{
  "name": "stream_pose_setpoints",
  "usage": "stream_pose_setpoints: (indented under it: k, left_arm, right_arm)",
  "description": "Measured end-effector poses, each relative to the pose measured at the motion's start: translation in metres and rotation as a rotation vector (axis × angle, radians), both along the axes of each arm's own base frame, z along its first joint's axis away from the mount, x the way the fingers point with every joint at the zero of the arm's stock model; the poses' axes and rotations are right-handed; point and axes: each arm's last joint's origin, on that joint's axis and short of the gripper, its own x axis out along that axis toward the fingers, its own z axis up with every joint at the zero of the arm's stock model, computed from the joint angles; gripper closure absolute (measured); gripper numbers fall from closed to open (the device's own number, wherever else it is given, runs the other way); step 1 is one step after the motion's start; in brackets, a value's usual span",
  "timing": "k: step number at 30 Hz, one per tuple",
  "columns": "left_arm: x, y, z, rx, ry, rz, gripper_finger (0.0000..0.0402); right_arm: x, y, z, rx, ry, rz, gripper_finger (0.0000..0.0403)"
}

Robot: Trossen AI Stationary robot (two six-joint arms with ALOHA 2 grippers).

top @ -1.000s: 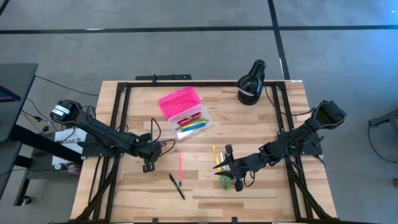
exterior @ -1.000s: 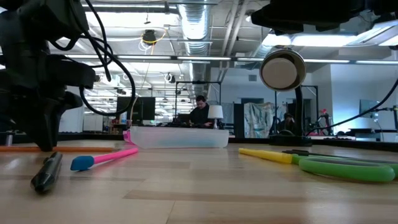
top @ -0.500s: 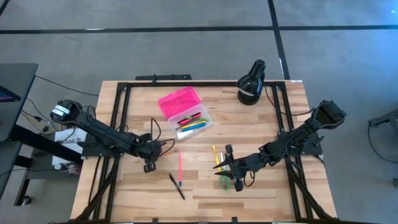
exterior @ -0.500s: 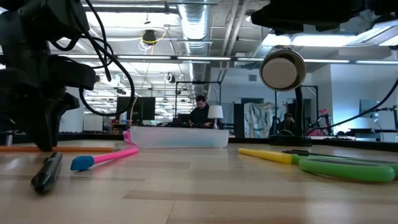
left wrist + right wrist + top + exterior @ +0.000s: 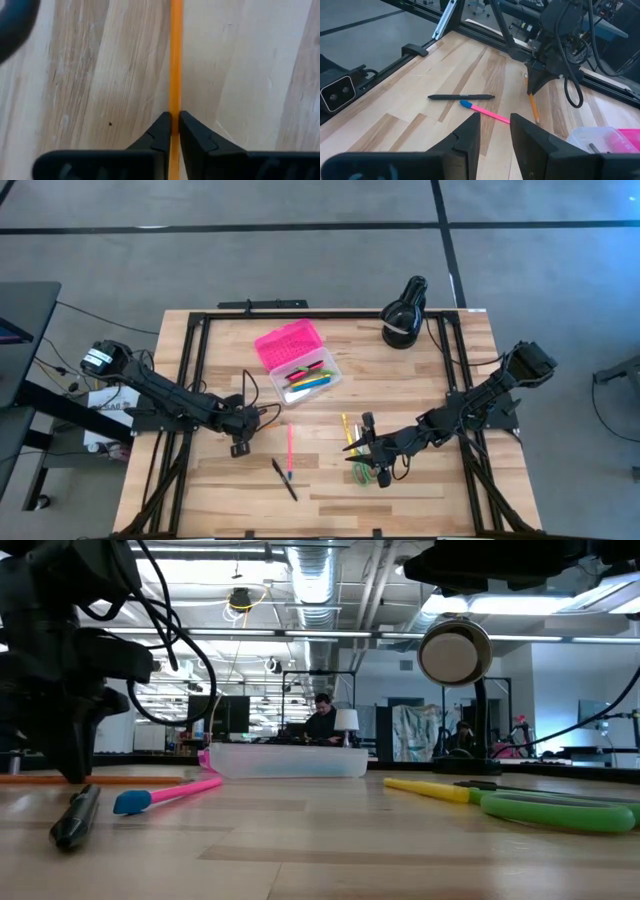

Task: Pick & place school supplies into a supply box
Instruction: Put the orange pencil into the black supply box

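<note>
One pink-lidded box [image 5: 296, 361], one orange pencil [image 5: 175, 60], one pink pen [image 5: 290, 450], one black pen [image 5: 284, 479], one yellow pen [image 5: 346, 430], one green scissors [image 5: 363, 473], one black lamp [image 5: 404, 313]

No writing, label, brand, number or sign can be read in any of the views. The black pen [image 5: 461, 97] lying on the wooden surface [image 5: 410, 125] carries a small pale mark on its barrel, too small to make out.

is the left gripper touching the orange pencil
Touching. In the left wrist view the left gripper has both fingertips pressed against the orange pencil, with no gap on either side, and the pencil lies flat on the wooden table.
</note>
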Motion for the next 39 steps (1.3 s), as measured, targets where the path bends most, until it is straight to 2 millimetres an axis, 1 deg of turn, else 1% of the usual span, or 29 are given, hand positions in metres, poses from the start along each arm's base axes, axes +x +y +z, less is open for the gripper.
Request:
stream_pose_setpoints:
  k: [2, 9, 15, 21, 29, 36, 37, 39]
  left_arm:
    - [0.000, 0.000, 0.000, 0.005, 0.001, -0.011, 0.0393]
    - [0.000, 0.001, 0.000, 0.029, -0.004, -0.028, 0.0381]
    - [0.001, 0.000, 0.001, 0.037, -0.011, -0.042, 0.0395]
    - [0.004, 0.000, 0.004, 0.040, -0.018, -0.040, 0.0394]
    - [0.013, -0.004, 0.014, 0.026, -0.063, -0.037, 0.0399]
    - [0.024, -0.008, 0.029, -0.003, -0.114, -0.038, 0.0399]
    - [0.024, -0.008, 0.030, 0.005, -0.112, -0.045, 0.0400]
    - [0.023, -0.006, 0.032, 0.078, -0.103, -0.046, 0.0400]
  right_arm:
    - [0.000, 0.000, 0.000, 0.000, 0.000, 0.000, 0.0302]
    - [0.000, 0.000, 0.000, 0.000, 0.000, 0.000, 0.0302]
    - [0.000, 0.000, 0.000, -0.001, 0.001, 0.000, 0.0302]
    - [0.000, 0.000, -0.001, 0.002, 0.007, -0.002, 0.0302]
    - [0.000, 0.000, -0.001, 0.011, 0.010, -0.005, 0.0302]
    - [0.000, 0.000, -0.001, 0.008, 0.015, -0.006, 0.0302]
    - [-0.001, 0.000, -0.002, 0.006, 0.018, -0.005, 0.0302]
    - [-0.001, 0.000, -0.002, 0.004, 0.022, -0.006, 0.0302]
